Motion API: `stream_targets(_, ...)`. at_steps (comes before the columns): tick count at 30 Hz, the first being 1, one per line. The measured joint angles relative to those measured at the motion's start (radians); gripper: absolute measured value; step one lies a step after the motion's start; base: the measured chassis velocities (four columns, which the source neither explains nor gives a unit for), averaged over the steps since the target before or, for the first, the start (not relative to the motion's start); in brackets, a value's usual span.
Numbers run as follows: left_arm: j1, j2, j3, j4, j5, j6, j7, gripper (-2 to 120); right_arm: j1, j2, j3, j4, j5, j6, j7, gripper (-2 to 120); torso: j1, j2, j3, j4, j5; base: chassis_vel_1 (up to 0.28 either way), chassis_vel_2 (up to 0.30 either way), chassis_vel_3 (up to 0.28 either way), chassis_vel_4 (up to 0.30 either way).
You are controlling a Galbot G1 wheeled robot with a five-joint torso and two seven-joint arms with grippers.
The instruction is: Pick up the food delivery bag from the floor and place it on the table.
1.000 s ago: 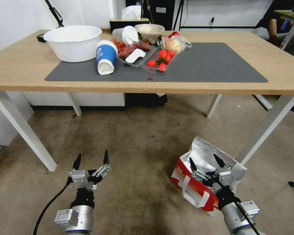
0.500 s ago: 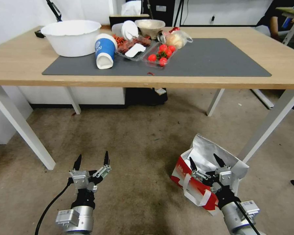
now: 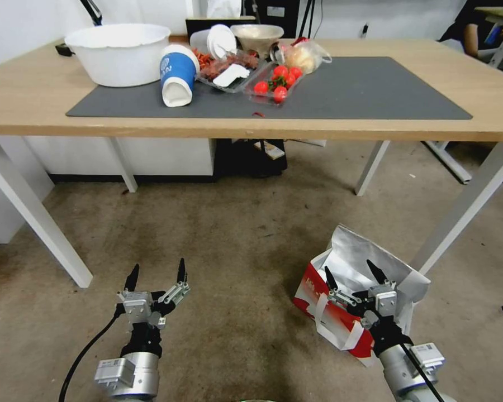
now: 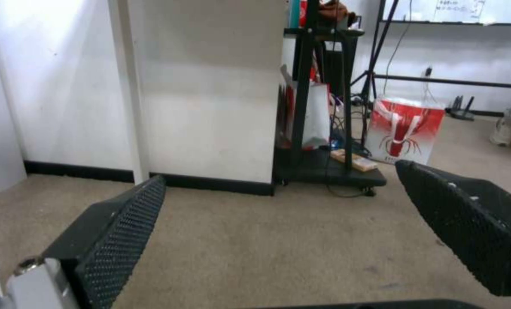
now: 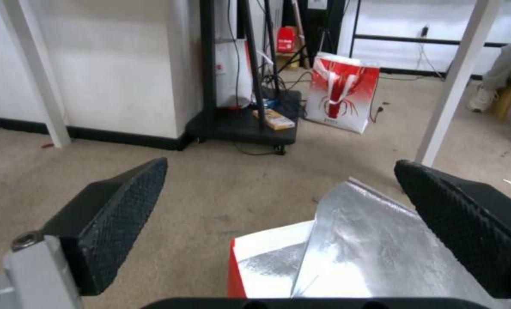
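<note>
The food delivery bag stands open on the floor beside the table's right front leg, its silver lining up, red side and white strap handles facing me. My right gripper hovers open just above the bag's mouth, holding nothing. In the right wrist view the foil flap of the bag lies below and between that open gripper. My left gripper hangs open over bare floor to the left, empty, as the left wrist view confirms for the gripper. The table with its dark grey mat spans the back.
On the table's left half are a white bowl and a blue cup, and near the middle a tray of tomatoes and a clear bag of food. White table legs flank the floor. Another red-and-white bag stands behind a black stand.
The whole head picture has shifted: the camera has moved and the table now sits higher in view. Both grippers stay open in the same pose; the bag has not moved.
</note>
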Motion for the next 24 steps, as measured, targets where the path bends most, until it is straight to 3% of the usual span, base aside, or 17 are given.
stream_targets(17, 0.006, -0.002, 0.001, -0.004, 0.003, -0.007, 0.000, 100, -0.007, -0.002, 0.003, -0.002, 0.000, 0.004, 0.000, 100, -0.004, -0.067, -0.062, 0.0001, 0.0000, 0.000, 0.000, 0.000, 0.000)
stream_targets(24, 0.005, -0.003, 0.001, -0.003, 0.003, -0.008, 0.000, 100, -0.010, -0.005, 0.007, 0.000, 0.001, 0.004, 0.000, 100, -0.008, -0.082, -0.063, 0.0000, 0.0001, 0.000, 0.000, 0.000, 0.000)
